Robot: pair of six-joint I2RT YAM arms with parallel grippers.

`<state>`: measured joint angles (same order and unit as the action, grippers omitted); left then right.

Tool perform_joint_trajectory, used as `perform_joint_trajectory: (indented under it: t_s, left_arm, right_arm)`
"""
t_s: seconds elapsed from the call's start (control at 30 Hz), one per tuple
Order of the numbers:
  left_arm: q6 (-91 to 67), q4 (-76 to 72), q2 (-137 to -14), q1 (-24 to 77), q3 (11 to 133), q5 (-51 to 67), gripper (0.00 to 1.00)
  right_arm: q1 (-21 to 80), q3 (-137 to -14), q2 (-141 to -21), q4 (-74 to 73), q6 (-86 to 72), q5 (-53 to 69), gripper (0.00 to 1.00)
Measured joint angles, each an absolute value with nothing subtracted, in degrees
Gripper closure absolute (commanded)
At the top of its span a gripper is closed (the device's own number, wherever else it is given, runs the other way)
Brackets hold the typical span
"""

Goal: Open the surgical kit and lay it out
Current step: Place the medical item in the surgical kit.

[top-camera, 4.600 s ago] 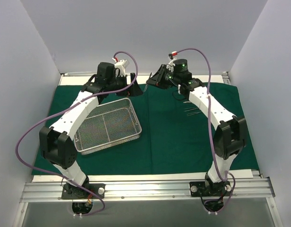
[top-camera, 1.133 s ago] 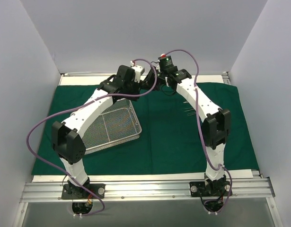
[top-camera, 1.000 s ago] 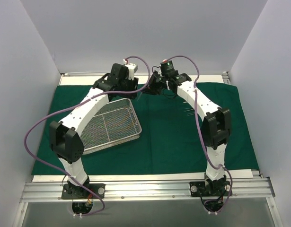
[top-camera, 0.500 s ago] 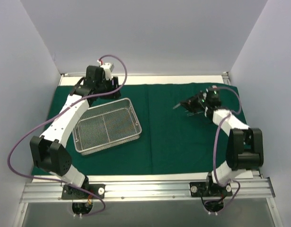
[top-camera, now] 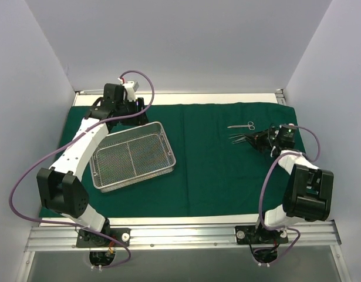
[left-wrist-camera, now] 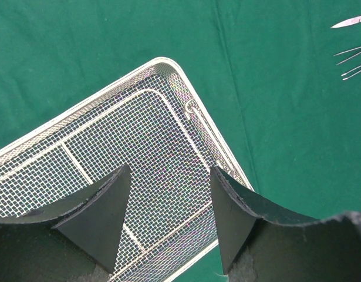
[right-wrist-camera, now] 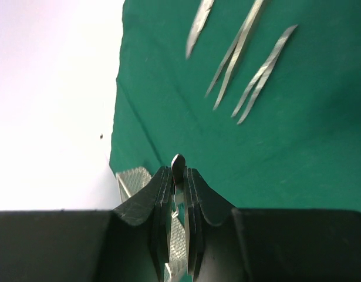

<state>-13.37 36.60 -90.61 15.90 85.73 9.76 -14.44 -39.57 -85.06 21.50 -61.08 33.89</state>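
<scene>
- Dark green cloth drape (top-camera: 215, 170) lies spread; rectangular silver wire-mesh tray (top-camera: 133, 158) sits on its left half.
- Right gripper (right-wrist-camera: 178, 171) pinches a thin metal instrument (right-wrist-camera: 178, 160) beside loose slim tools (top-camera: 239, 138).
- Left gripper (left-wrist-camera: 169, 171), jaws apart and empty, hangs near the tray's far edge.

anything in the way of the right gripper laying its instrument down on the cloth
Nothing visible. The right gripper is shut on a thin instrument, and the cloth just ahead of it is bare. The laid-out instruments lie farther on, clear of that patch.
</scene>
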Motion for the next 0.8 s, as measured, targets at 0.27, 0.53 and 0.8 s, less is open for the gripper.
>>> perform_joint_trajectory:
  t_s: [0.27, 0.53, 0.8]
  left_arm:
    - [-13.4, 36.3, -90.6, 13.8, 85.7, 11.2, 0.34]
    - [-13.4, 35.9, -90.7, 12.1, 85.1, 12.2, 0.34]
    - [-13.6, 35.8, -91.8, 11.1, 85.1, 13.3, 0.34]
  right_arm:
    - [-18.0, -35.8, -88.2, 23.7, -61.1, 33.6, 1.0]
    - [-18.1, -35.8, -95.2, 28.2, -62.2, 33.2, 1.0]
    - [-18.1, -36.4, -101.0, 32.5, -63.8, 33.2, 1.0]
